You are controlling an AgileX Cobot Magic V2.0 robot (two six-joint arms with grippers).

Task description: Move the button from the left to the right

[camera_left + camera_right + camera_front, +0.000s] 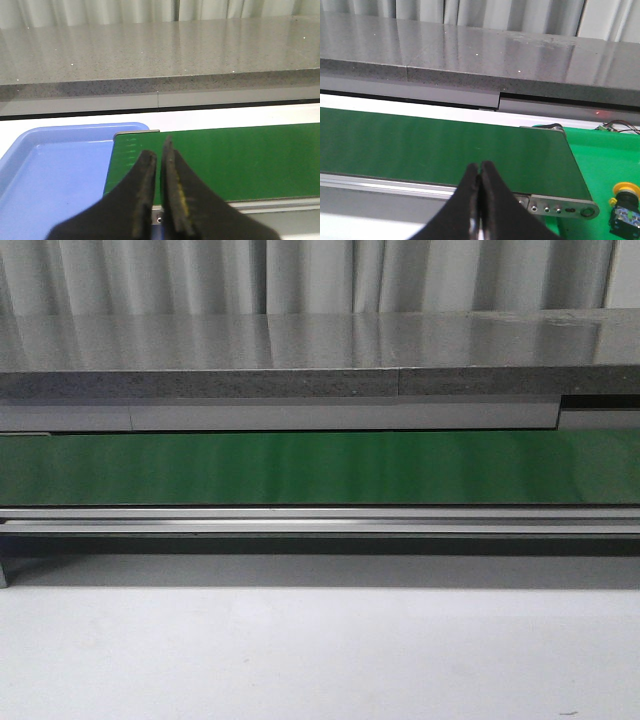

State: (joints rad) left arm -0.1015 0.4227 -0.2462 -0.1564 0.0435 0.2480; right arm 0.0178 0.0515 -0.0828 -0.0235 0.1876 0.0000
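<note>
In the left wrist view the left claw (pixel 159 159) hangs over the near rail of the green belt (pixel 225 160), at the belt's end; its two dark fingers (pixel 145 180) stand almost together, with only a thin slit between them and nothing in it. Just beside that belt end lies a blue tray (pixel 45 175), one corner meeting the belt's end plate.

In the right wrist view the right claw (pixel 480 172) has its fingers pressed together, tips touching, holding nothing, over the near rail at the belt's other end. Past that end, on a bright green mat (pixel 605 155), stands the button (pixel 625 202), yellow cap on a black body, near the roller bracket and well apart from the claw.

The front view shows white bench (pixel 320 650) nearest, then the metal rail (pixel 320 520), the green belt, and behind it a grey stone counter (pixel 300 350) before pale curtains (pixel 300 275).
</note>
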